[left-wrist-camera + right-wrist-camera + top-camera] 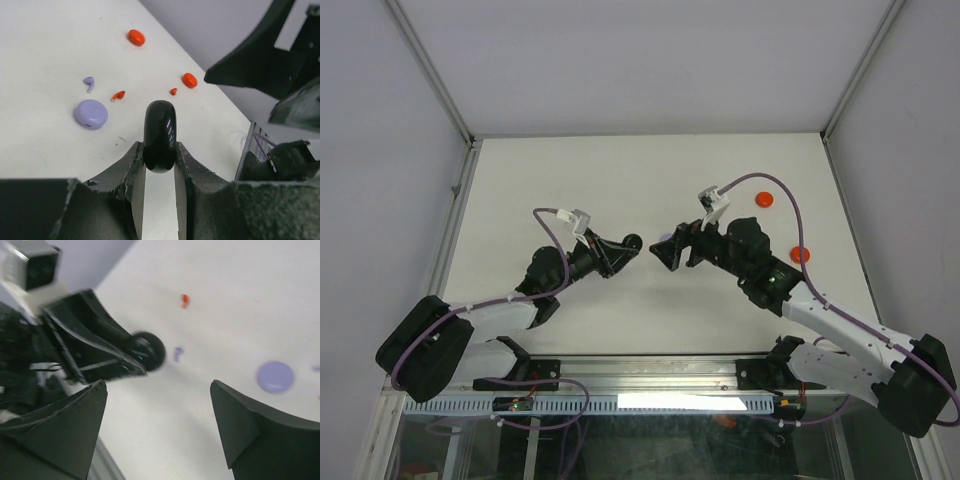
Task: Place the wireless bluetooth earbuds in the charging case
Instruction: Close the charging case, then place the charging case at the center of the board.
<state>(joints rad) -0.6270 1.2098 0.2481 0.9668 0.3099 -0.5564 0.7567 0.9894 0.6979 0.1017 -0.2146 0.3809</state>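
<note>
1. Toward the left of the table, the left gripper [160, 150] is clamping a glossy black case [160, 135] on edge between its two fingers [134, 172], holding it up off the table [620, 170]. The case is smooth and rounded and only its lower part is sitting between the pads, so it could be squeezed out or twist if anything nudges it.
2. Below that grip, in the left wrist view, a lavender case [91, 113] is lying flat with a lavender earbud [89, 83] just beside it and a red earbud [118, 95] near both. These pieces are tiny and light, so a clumsy pinch could be flicking one away.
3. Farther right, a second small red piece [173, 91] is sitting near a red case [189, 80], with another red case [136, 37] well apart (whether that small piece is an earbud is too small to tell).
4. On the right, the right gripper [157, 405] is hanging with its jaws wide apart and nothing between them, facing the black case. Closing in carelessly could be knocking the case from the left fingers.
5. Hard to make out: the black case's seam and whether it is open; black earbuds are not showing anywhere; the right wrist view is blurring; the overhead view is hiding the lavender pieces.
</note>
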